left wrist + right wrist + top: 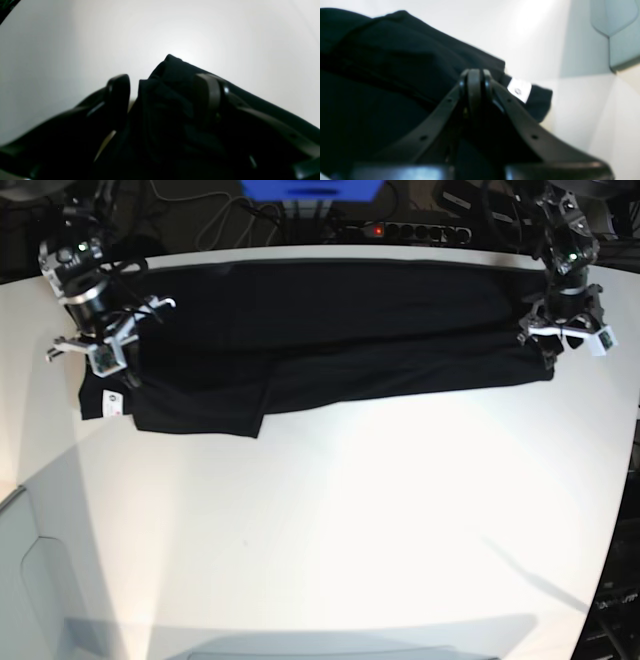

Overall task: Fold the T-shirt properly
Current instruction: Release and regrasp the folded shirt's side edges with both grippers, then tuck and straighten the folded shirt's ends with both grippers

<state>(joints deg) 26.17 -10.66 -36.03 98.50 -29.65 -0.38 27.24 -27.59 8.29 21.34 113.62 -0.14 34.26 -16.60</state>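
T-shirt [330, 340] spread as a long band along the far edge of the white table [350, 510]
Left gripper [165, 85] at the shirt's hem end, fingers apart around bunched cloth; right gripper [475, 82] at its opposite end, near the white label [519, 90], fingers pressed together, whether on cloth cannot be told

Overhead light is glaring off the white table [330, 510]; soft shadows are falling at its near edge. Right wrist view is blurring slightly; black T-shirt [330, 340] is still showing fold detail.
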